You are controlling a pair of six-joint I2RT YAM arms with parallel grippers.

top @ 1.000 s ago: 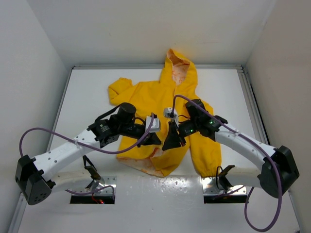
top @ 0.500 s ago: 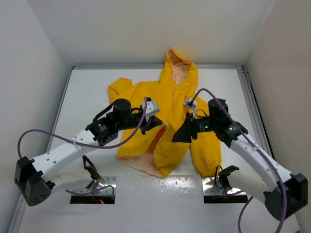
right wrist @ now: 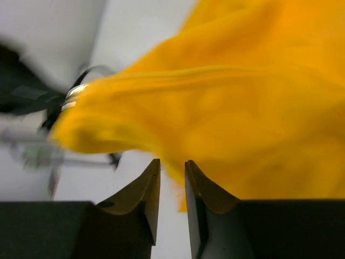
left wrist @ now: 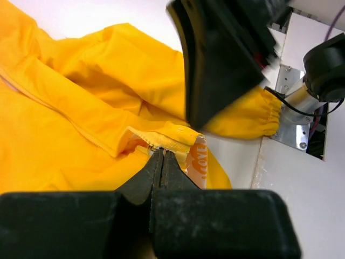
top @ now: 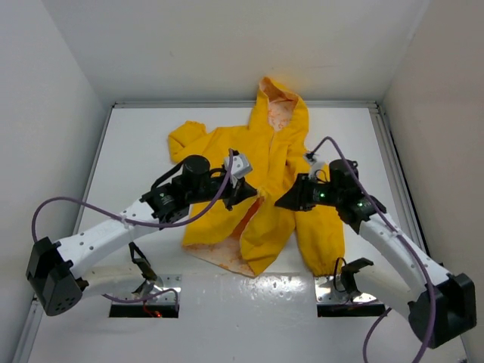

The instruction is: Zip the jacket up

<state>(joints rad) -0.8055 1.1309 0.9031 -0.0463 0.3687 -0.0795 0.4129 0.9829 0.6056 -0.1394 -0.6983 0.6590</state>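
The jacket [top: 219, 147] lies spread on the white table [top: 136, 136], hood toward the far wall. The left gripper [left wrist: 160, 155] is clamped tight on its front edge, where the printed lining shows. The right gripper [right wrist: 171, 164] hovers beside the other front panel, jaws a crack apart and holding nothing. The thin rainwear looks light, limp and slick, so the surest hold is probably the stiffer zipper edge near the hem, with the cloth pulled taut.
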